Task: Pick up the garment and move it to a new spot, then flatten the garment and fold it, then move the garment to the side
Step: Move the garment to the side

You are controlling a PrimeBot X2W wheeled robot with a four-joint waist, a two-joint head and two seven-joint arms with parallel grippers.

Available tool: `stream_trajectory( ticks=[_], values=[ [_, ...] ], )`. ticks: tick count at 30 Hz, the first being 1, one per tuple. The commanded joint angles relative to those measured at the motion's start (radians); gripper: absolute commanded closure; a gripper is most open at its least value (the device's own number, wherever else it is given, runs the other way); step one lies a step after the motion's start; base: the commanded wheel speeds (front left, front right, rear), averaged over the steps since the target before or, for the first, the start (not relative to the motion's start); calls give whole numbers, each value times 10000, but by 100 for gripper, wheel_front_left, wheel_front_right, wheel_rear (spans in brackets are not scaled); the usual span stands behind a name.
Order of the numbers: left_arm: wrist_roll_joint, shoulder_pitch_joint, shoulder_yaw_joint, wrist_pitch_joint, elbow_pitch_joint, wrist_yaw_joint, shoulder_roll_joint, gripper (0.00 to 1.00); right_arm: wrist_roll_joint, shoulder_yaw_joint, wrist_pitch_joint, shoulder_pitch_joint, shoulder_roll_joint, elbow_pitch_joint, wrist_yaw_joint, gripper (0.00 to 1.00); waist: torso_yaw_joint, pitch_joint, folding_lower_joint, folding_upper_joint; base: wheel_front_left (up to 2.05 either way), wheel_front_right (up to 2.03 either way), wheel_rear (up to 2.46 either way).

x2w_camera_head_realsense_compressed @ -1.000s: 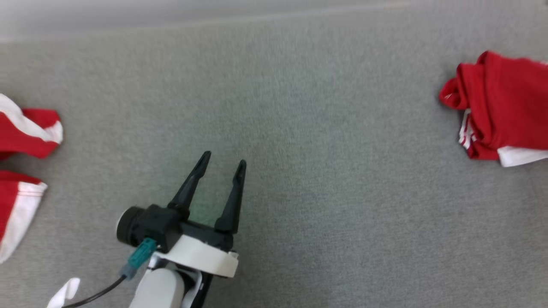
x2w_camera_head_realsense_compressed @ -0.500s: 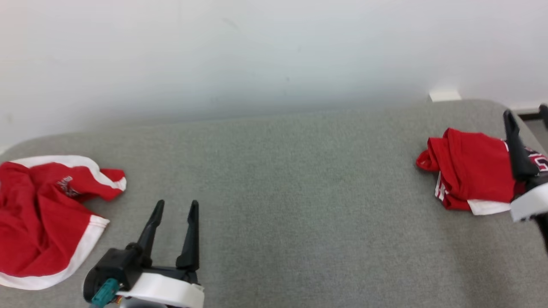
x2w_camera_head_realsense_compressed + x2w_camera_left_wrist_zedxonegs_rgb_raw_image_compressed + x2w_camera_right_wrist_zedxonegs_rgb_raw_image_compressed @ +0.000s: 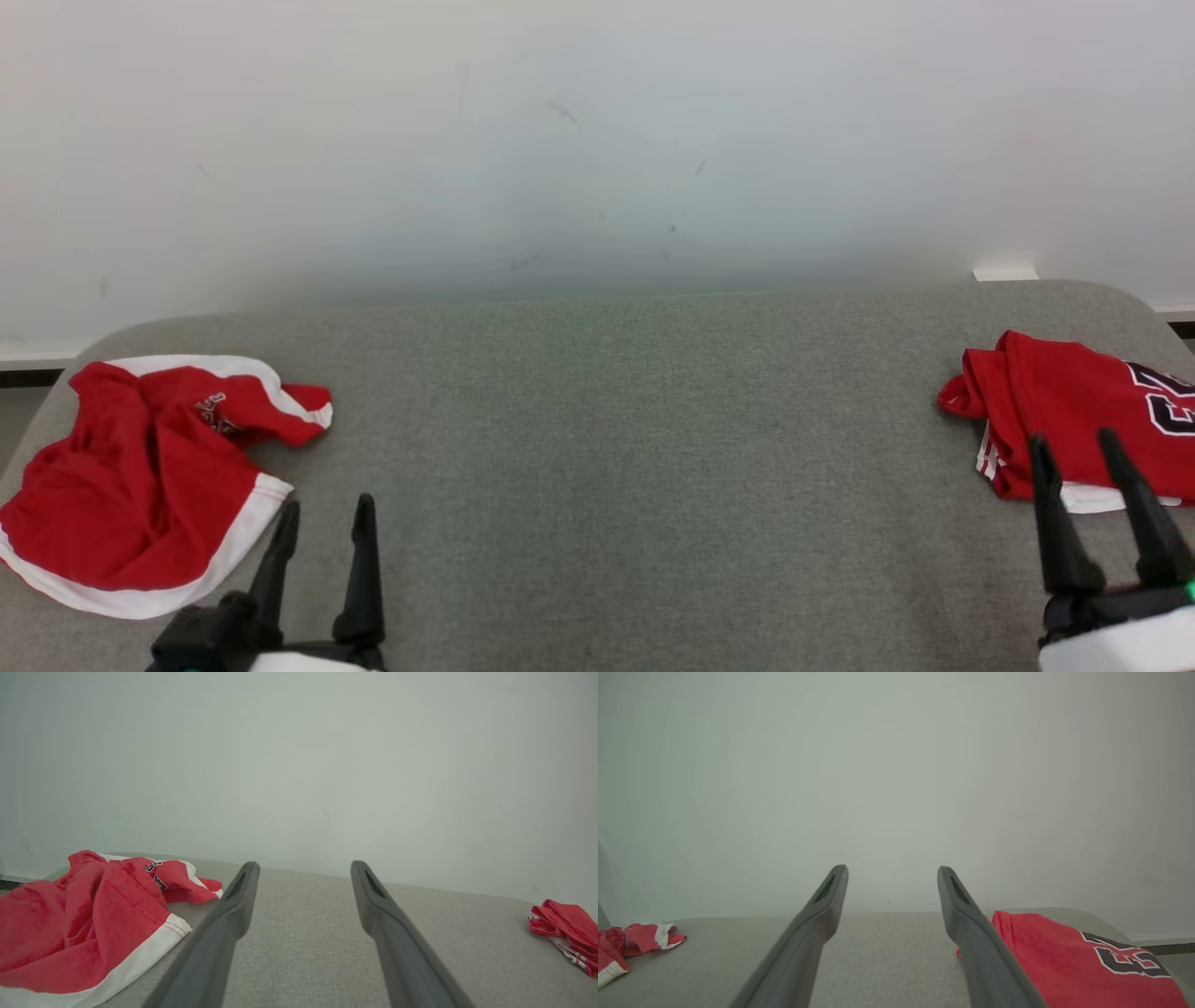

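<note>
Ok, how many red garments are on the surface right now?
2. One crumpled garment lies at the left end of the grey surface; one folded garment lies at its right end, partly cut off by the head view's edge.

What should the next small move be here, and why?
Probably swing the left gripper left and down onto the crumpled red garment. It lies bunched on the grey table just beside that gripper, whose jaws stand open and empty, while the folded red garment by the right gripper already looks done.
</note>
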State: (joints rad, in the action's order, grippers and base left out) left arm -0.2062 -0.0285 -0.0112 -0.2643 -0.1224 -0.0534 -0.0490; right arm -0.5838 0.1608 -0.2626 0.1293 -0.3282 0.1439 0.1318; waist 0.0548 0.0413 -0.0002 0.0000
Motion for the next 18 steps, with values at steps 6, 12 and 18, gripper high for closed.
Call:
stream_trajectory(
  ticks=[6, 12, 18],
  values=[
    [-284, 498, -49, 5, -103, -24, -32, 0, 648, -512, -22, -1346, 943, -674, -22, 0, -14, 17, 2, 0, 0, 0, 0],
    [-339, 524, -88, 5, -149, 102, -33, 0, 1083, -593, -23, -1901, 1401, -920, -22, 0, 41, -82, 2, 0, 0, 0, 0],
    [-352, 408, -136, 5, -100, 177, -33, 0, 1203, -489, -23, -1702, 1501, -830, -24, 0, 140, -151, 2, 0, 0, 0, 0]
  ],
)
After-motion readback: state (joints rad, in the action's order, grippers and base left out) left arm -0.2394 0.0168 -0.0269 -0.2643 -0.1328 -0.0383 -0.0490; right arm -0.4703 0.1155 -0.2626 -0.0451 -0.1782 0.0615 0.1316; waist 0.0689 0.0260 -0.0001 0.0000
